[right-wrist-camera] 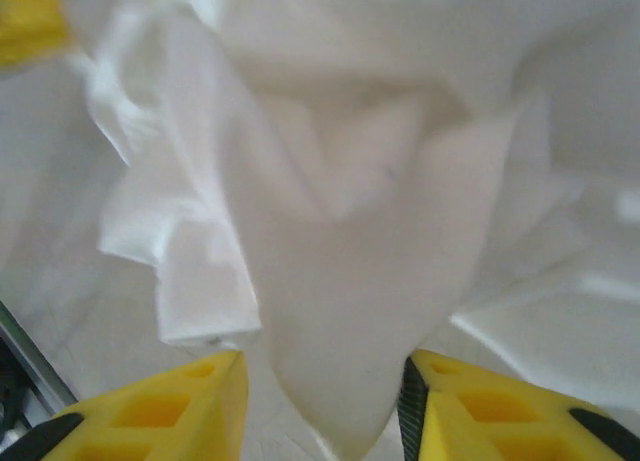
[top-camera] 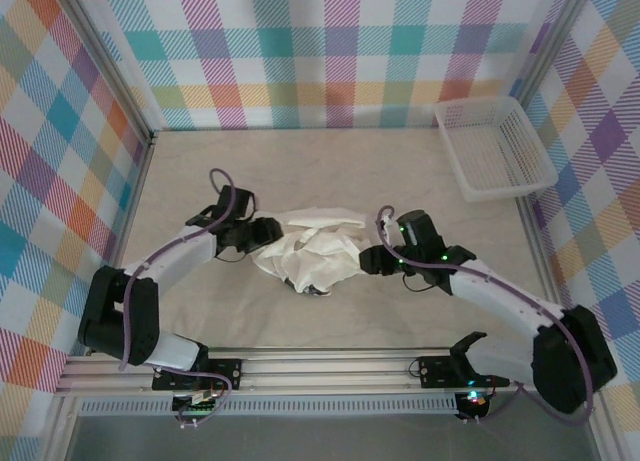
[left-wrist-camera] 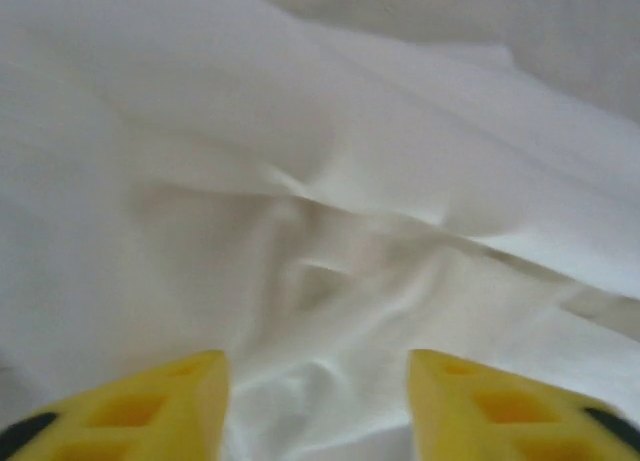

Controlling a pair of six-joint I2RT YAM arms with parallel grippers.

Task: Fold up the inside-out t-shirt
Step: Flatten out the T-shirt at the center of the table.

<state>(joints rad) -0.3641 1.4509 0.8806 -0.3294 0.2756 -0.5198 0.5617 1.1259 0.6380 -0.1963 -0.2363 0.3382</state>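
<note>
Where the two arms reach toward each other at mid-table, the inside-out t-shirt [top-camera: 312, 253] lies in a crumpled white heap on the pale table [top-camera: 300, 171], with a flatter fold spreading toward the far side and a small dark patch at its near edge. Hovering above the heap's left side is the left gripper [top-camera: 268, 233]. Its wrist camera shows the yellow fingers [left-wrist-camera: 170, 396] standing well apart over creased cloth, with nothing pinched between them. At the heap's right side sits the right gripper [top-camera: 372, 259], its jaws likewise parted. A loose tongue of fabric hangs down into the gap between them, and the blur makes it hard to say whether that cloth brushes either pad, though it is not clamped. Well apart from the shirt, a white mesh basket [top-camera: 455, 153] stands in the far right corner against the plaid wall [top-camera: 330, 51].
</note>
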